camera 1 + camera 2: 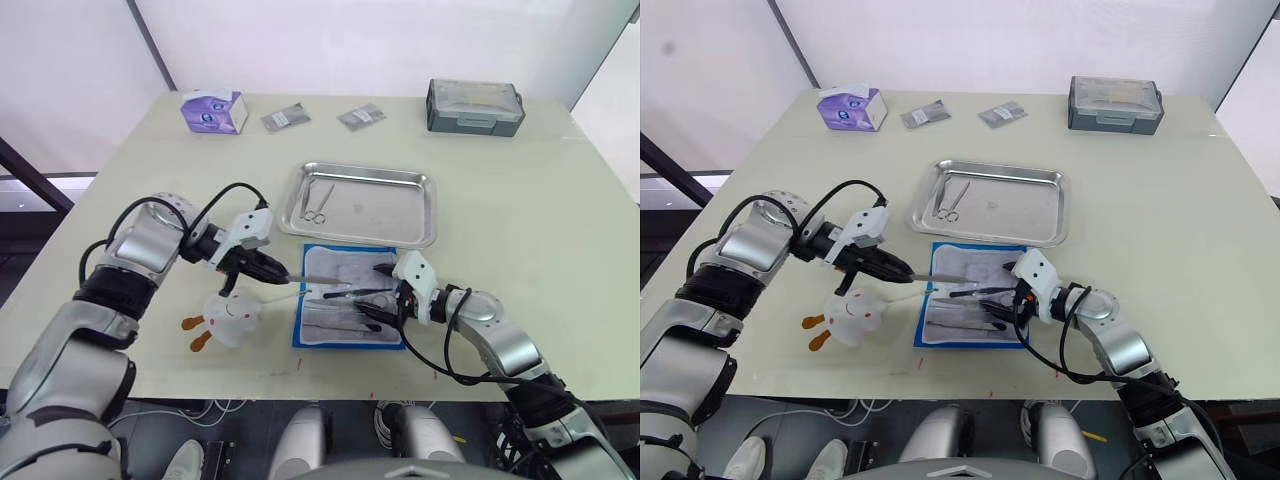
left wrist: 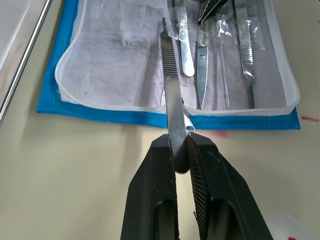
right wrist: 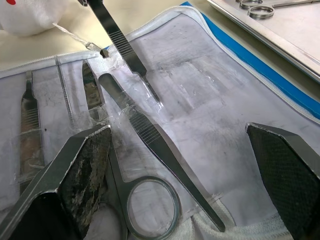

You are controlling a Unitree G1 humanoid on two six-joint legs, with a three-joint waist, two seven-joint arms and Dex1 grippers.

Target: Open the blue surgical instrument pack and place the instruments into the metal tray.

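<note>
While one pair of scissors (image 1: pixel 316 203) lies in the metal tray (image 1: pixel 420 215), our left gripper (image 2: pixel 181 155) clamps a scalpel handle. Our right gripper (image 3: pixel 185 165) gapes wide over the blue surgical instrument pack (image 1: pixel 312 330); several tools remain.

My arms wear silver-grey shells with black joints; looped black cables run to white wrist housings. Each end effector (image 1: pixel 283 276) (image 1: pixel 383 296) has two black, textured fingers (image 3: pixel 283 165).

No readable text in any view. Purple-white tissue box (image 1: pixel 214 111) at upper left of the frame had printing on it, too small to read. The two small grey packets (image 1: pixel 286 119) near it showed dark label patches, illegible. Grey lidded box (image 1: pixel 475 107) at upper right carried no legible marking.
</note>
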